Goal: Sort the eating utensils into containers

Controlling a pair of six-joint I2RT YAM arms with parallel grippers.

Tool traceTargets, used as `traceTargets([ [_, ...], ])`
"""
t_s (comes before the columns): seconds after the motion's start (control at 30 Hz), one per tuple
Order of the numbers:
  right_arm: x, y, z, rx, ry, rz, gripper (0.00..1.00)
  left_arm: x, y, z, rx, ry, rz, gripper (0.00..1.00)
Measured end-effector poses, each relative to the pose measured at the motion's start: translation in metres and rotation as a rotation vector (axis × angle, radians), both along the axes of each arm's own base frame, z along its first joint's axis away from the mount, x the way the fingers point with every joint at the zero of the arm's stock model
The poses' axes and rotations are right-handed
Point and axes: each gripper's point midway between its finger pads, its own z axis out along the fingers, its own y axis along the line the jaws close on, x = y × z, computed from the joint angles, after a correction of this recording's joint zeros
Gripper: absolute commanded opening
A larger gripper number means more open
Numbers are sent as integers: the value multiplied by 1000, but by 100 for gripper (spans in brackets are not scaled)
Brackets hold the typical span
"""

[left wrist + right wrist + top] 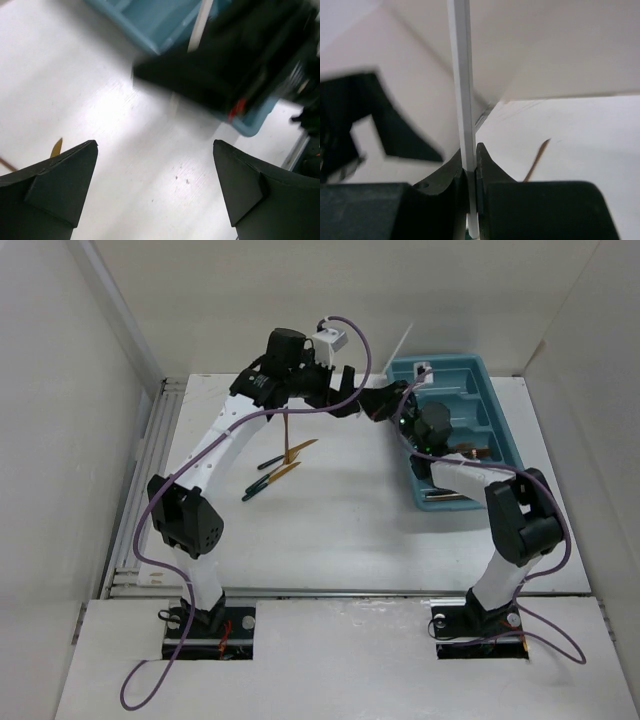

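Note:
My right gripper (386, 400) (471, 161) is shut on a cream-white stick (462, 85) that points up and away (400, 346) beside the far-left corner of the teal tray (497, 405). My left gripper (351, 394) (155, 150) hangs open just left of it, over bare table, with nothing between its fingers (65, 180). In the left wrist view the right gripper is a black blur in front of the tray (150, 25). Two gold utensils with dark green handles (290, 453) (272, 480) lie on the table left of centre. A copper stick (287, 430) lies by them.
Some copper utensils (470, 452) lie in one compartment of the tray. White walls close in the table at the back and sides. The left arm's purple cable (340, 330) loops above the grippers.

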Motion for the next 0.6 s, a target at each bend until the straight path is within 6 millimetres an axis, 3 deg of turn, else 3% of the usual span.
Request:
traceTargets([
  [0.17,70,-79,8,100,131,-287,0,9,15,-24,121,6,76,100],
  [0.3,126,-141,3,249,232,-475,0,35,48,-29,230,-50,222,100],
  [0.43,177,-181,-41,353,380,-607,0,60,86,-37,322,-80,364,100],
  [0.5,199,-191,-67,372,452,-665,0,68,104,-46,370,-84,425,100],
  [0.6,224,-198,-102,383,537,-736,9,76,128,-64,440,-66,496,100],
])
